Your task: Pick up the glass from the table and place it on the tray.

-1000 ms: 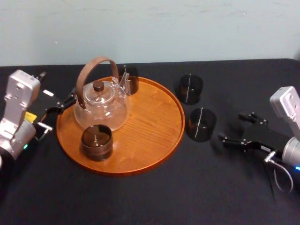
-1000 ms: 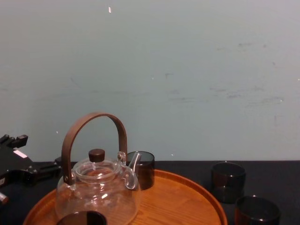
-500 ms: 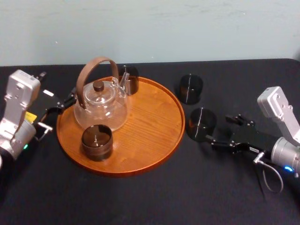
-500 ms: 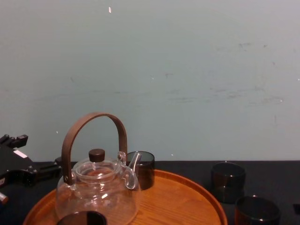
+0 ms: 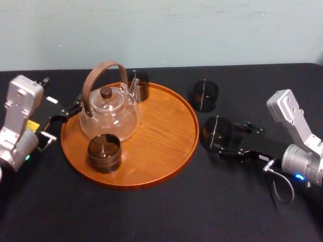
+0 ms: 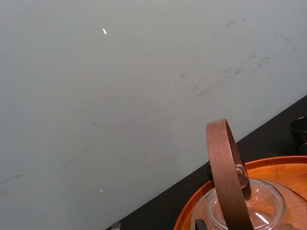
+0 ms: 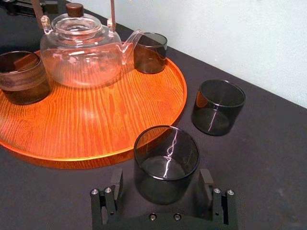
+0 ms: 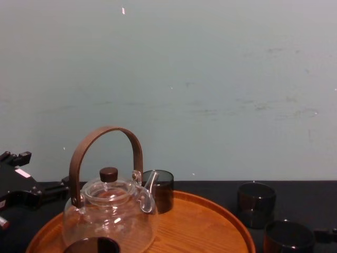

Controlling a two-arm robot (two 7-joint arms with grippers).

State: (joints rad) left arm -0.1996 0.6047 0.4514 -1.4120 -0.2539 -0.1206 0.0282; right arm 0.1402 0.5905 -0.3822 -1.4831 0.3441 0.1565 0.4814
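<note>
Right gripper (image 7: 161, 186) open, jaws straddling empty glass (image 7: 166, 158) at tray's (image 5: 161, 132) 3 o'clock; tray holds teapot (image 5: 107, 115), two more glasses (image 5: 104, 153) (image 5: 140, 86); left gripper (image 5: 68, 112) parked, 9 o'clock.

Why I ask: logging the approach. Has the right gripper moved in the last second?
Yes. The right gripper has advanced leftward toward the tray; its open jaws now flank the nearer glass. The left gripper sits parked beside the tray.

Left arm (image 5: 20, 108): light-grey boxy housing, yellow label (image 5: 33, 126), black left gripper (image 5: 75, 105). Right arm (image 5: 295, 131): same housing, blue LED (image 5: 301, 176), looped grey cable (image 5: 282, 187), black right gripper (image 7: 160, 184), base screws (image 7: 151, 216).
</note>
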